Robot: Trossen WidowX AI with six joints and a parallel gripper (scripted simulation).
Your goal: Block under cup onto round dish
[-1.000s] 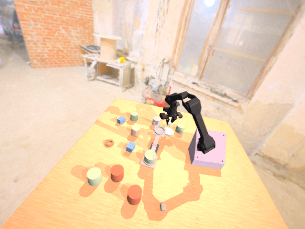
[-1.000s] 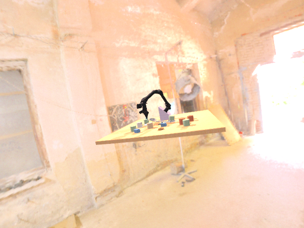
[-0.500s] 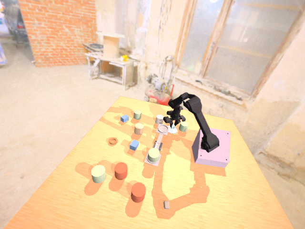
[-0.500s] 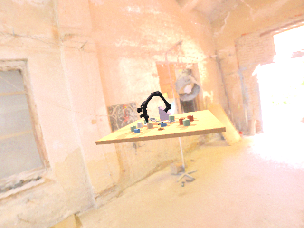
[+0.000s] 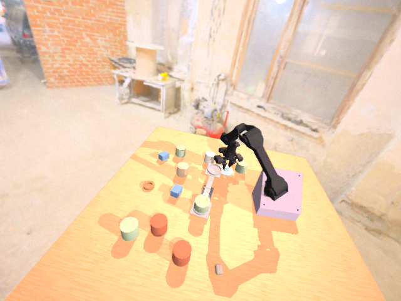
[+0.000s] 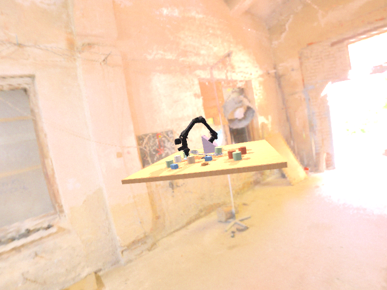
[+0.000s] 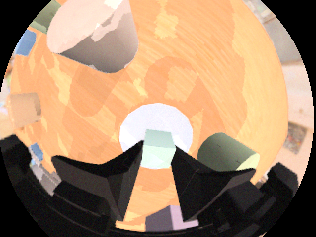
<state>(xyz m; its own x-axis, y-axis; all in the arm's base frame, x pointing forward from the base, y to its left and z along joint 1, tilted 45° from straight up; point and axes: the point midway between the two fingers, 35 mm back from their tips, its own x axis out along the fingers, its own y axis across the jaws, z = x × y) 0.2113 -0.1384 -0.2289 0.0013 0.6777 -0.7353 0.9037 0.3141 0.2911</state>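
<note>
A swing to the left could bump the white cup (image 5: 202, 204) (image 6: 218, 150) on the table. My claw (image 5: 227, 165) (image 6: 187, 154) (image 7: 157, 145) pinches the block (image 5: 226, 168) (image 7: 159, 154) over the dish (image 5: 228, 172) (image 6: 185, 158) (image 7: 130, 130); dropping it high might make it bounce. Going right could tip the green cup (image 5: 240, 167) (image 6: 184, 153) (image 7: 219, 152).
</note>
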